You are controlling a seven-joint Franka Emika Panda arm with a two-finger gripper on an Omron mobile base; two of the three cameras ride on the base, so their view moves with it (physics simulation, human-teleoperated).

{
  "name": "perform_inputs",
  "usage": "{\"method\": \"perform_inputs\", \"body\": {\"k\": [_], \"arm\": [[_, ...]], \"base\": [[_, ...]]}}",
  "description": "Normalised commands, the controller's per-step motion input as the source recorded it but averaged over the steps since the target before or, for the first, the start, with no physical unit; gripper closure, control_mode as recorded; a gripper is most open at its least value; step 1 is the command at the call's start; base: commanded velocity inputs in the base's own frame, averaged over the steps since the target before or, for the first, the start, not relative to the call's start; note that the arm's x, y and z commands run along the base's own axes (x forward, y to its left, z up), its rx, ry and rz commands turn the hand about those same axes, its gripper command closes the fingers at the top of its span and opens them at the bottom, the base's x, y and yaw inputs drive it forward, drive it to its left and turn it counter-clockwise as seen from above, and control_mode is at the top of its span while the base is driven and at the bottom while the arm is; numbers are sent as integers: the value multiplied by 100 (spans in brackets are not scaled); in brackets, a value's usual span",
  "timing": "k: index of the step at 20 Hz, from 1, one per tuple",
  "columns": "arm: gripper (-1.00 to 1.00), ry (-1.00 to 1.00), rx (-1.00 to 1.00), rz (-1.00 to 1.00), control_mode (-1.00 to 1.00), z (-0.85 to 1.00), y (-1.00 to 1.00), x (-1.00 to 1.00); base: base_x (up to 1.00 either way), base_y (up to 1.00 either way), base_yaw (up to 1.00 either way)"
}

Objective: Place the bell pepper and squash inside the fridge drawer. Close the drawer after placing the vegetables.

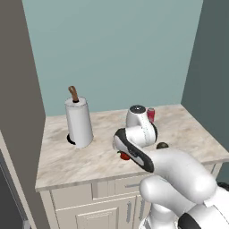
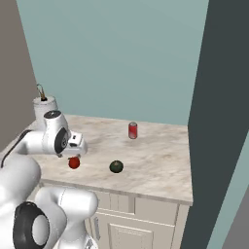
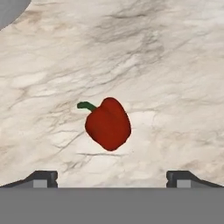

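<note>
Two dark fingertips (image 3: 43, 178) are standing wide apart at the bottom of the hand view, so the pincer (image 3: 112, 178) is released and gripping nothing. Directly below it, between the tips, the bell pepper (image 3: 108, 124) is lying on its side: glossy red, lobed, its short green stem pointing away. The counter (image 3: 175, 65) under it is pale veined marble. The right base view is adding what lies to the pincer's right: the squash (image 2: 115, 167), a dark green ball, then a red soda can (image 2: 133, 130) farther back. The left base view is showing a white paper towel roll (image 1: 79, 122) to the pincer's left.
</note>
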Motion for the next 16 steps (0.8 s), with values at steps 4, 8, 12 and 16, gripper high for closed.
{"method": "perform_inputs", "body": {"k": [4, 8, 12, 16], "arm": [[-100, 8, 0, 4, -100, -25, 6, 55], [-100, 11, -4, 4, -100, -16, 24, 46], [-100, 7, -3, 5, -100, -21, 14, 20], [-100, 0, -3, 2, -100, -1, 0, -10]], "base": [[0, 0, 0], [0, 0, 0], [0, 0, 0], [0, 0, 0]]}}
